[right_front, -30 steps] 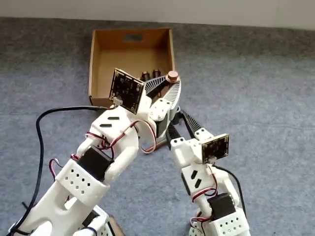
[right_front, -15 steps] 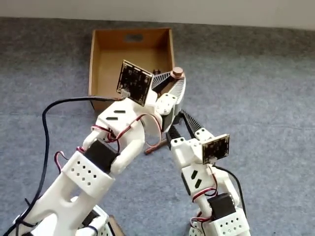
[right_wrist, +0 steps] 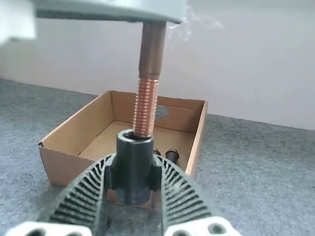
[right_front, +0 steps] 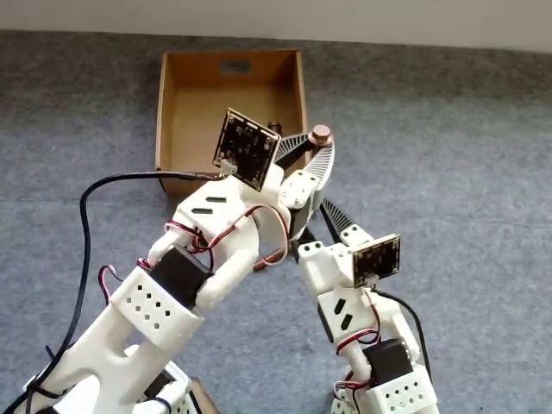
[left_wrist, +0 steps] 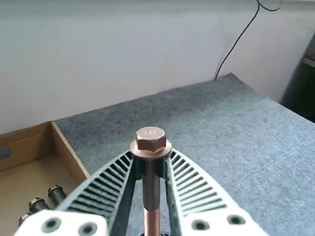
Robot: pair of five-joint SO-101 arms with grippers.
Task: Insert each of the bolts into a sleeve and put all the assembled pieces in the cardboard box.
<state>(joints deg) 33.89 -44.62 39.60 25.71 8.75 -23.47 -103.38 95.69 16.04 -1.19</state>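
bolt (right_wrist: 146,105) tip @ sleeve (right_wrist: 132,167) mouth

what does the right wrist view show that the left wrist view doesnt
Right wrist view: the black sleeve held upright in the right gripper, with the threaded end of the bolt at its mouth. Left wrist view: the bolt's hex head, the left gripper shut on the shank below it, and a black cable hanging behind. Both: the bolt, the box, the assembled pieces lying in it, and the grey carpet.
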